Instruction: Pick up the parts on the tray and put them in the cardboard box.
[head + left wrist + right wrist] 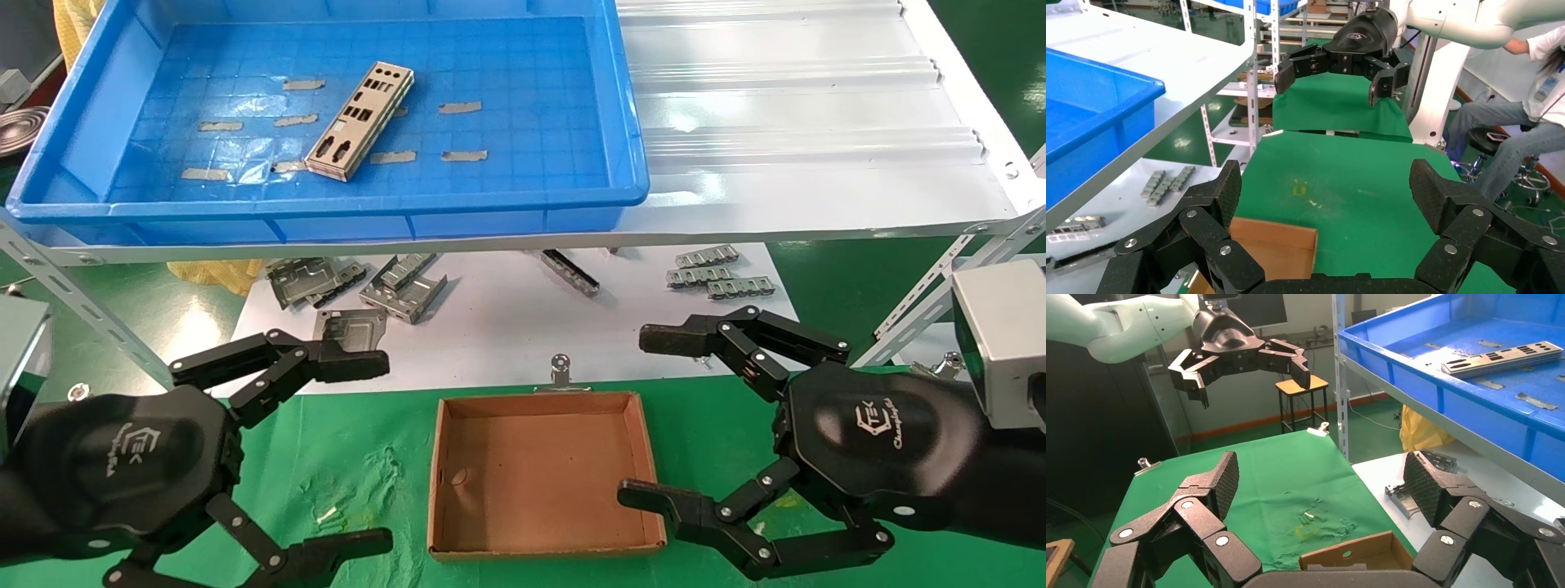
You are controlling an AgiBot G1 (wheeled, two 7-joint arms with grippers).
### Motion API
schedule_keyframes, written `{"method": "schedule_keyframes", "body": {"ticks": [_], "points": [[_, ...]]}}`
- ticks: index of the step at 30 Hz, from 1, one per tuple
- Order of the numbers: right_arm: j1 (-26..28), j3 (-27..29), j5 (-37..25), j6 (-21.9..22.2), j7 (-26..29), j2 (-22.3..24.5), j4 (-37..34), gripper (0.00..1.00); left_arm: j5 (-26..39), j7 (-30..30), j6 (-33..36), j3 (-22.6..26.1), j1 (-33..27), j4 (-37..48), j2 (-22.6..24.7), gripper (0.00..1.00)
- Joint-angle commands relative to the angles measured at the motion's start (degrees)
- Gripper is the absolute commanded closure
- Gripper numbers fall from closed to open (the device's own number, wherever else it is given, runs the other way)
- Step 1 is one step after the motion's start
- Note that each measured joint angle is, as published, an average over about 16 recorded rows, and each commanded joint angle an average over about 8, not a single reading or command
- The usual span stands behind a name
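Observation:
Silver punched plates, the parts (359, 121) (1502, 358), lie stacked aslant on the floor of the blue tray (327, 208) (1389, 355), which sits on the white shelf. The brown cardboard box (541, 474) (1275, 248) (1352, 558) stands empty on the green cloth between my two arms. My left gripper (359, 453) (1324, 180) hangs open to the left of the box, holding nothing. To the right of the box my right gripper (645, 416) (1318, 478) is open too, with nothing between its fingers. Both are about level with the tray.
The white ribbed shelf (801, 139) overhangs a white board with folded grey brackets (359, 286) and small grey pieces (719, 273). Grey tape scraps (462, 107) dot the tray floor. A metal clip (560, 371) holds the cloth behind the box. A person (1529, 116) sits far off.

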Motion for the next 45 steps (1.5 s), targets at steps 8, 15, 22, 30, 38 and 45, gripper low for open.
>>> {"method": "schedule_keyframes", "body": {"ticks": [8,15,22,30,38,45], "points": [[0.0,0.0,0.0,0.0,0.0,0.0,0.0,1.0,0.0,0.0,0.0,0.0,0.0,0.0,0.0,0.0],[0.0,0.0,0.0,0.0,0.0,0.0,0.0,1.0,0.0,0.0,0.0,0.0,0.0,0.0,0.0,0.0],[0.0,0.0,0.0,0.0,0.0,0.0,0.0,1.0,0.0,0.0,0.0,0.0,0.0,0.0,0.0,0.0],[0.0,0.0,0.0,0.0,0.0,0.0,0.0,1.0,0.0,0.0,0.0,0.0,0.0,0.0,0.0,0.0],[0.0,0.0,0.0,0.0,0.0,0.0,0.0,1.0,0.0,0.0,0.0,0.0,0.0,0.0,0.0,0.0],[0.0,0.0,0.0,0.0,0.0,0.0,0.0,1.0,0.0,0.0,0.0,0.0,0.0,0.0,0.0,0.0]]}}
